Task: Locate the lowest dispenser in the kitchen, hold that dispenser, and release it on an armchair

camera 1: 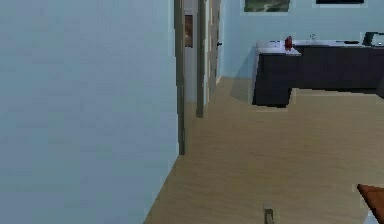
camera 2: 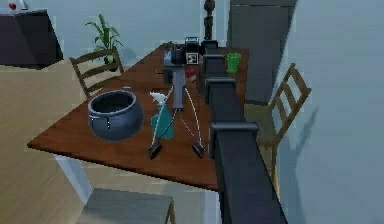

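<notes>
Ahead, the forward view runs along a pale blue wall (camera 1: 80, 100) and over wooden floor (camera 1: 260, 150) to a dark kitchen bench (camera 1: 320, 75) at the far right. A small red thing (camera 1: 289, 43) stands on it, too small to name. A brown corner (camera 1: 372, 192) juts in at this view's lower right edge.

Sideways, the arm side view looks down on a wooden bench (camera 2: 100, 145). The arm (camera 2: 235, 150) reaches out over it, and the end effector (camera 2: 177, 152) hangs at its far end, its two thin fingers pointing down toward the bench top. A teal bottle (camera 2: 163, 122) with a white spray head, by its shape the dispenser, shows right at those fingers, a little toward the picture's left of their midline. Its long axis is roughly upright. A dark round pot (camera 2: 112, 112) sits just beside it on that same side, and a green cup (camera 2: 233, 62) stands farther out, past the arm.

The fingers are set wide apart. I cannot tell whether the end effector holds anything, since the bottle may simply be standing on the bench behind them. The lift turns on that: the bottle must be between the fingers, clear of the pot.
</notes>
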{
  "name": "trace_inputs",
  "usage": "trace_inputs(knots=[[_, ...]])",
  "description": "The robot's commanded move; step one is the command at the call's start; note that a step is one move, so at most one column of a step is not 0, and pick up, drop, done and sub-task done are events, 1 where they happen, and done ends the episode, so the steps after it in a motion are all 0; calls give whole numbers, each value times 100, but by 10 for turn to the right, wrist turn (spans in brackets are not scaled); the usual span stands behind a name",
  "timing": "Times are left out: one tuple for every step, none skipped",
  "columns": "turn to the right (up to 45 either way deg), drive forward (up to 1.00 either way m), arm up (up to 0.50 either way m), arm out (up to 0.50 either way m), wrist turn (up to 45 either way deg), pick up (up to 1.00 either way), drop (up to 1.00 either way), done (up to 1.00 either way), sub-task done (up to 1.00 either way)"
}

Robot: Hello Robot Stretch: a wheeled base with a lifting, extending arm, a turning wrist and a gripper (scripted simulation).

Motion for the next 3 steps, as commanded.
trace_inputs(knots=[[0, 0, 0, 0, 450, 0, 0, 0, 0], [0, 0, 0, 0, 450, 0, 0, 0, 0], [0, 0, 0, 0, 450, 0, 0, 0, 0]])
